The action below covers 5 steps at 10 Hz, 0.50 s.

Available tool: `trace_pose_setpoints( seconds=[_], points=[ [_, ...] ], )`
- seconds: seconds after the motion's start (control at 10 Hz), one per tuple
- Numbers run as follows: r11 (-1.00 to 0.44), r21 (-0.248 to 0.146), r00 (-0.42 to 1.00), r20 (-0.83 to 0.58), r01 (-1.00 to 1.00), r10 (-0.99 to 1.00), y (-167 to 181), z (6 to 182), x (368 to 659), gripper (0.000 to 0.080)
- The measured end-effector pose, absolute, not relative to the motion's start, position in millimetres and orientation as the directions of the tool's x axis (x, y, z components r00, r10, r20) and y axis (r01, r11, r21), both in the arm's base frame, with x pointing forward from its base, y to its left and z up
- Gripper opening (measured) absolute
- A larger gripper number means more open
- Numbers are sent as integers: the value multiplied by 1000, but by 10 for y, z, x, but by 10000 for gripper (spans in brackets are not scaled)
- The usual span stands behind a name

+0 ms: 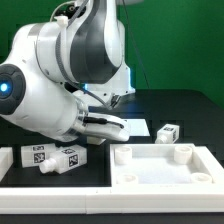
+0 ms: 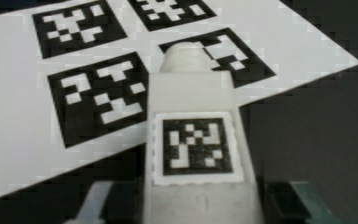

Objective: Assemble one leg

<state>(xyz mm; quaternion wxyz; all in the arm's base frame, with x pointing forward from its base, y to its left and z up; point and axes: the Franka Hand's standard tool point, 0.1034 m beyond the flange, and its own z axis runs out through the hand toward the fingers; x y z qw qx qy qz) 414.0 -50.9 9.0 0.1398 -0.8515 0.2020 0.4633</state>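
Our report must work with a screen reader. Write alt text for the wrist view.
The leg, a white blocky peg with a black-and-white tag on its near face, sits between the fingers of the gripper and points away from the camera. Behind it lies the marker board, white with four square tags, on a dark table.

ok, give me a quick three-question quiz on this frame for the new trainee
1. True or false: the table top lies on the marker board.
2. In the wrist view, what sits between the fingers of the pincer? A) a leg B) the table top C) nothing
3. Fill in: the lone leg lies off the marker board on the exterior view's ___.

Key: 1 false, it lies on the dark table, apart from the board. 2 A. 3 right.
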Motion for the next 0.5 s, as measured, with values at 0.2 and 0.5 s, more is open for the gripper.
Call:
trace_pose_setpoints(
  seconds=[0.2,0.5],
  points=[
    [-904,-78,575,-794,-420,-198,-102,406,4452,284],
    [-927,-149,744,-645,-343,-172,192,1162,5047,285]
  ],
)
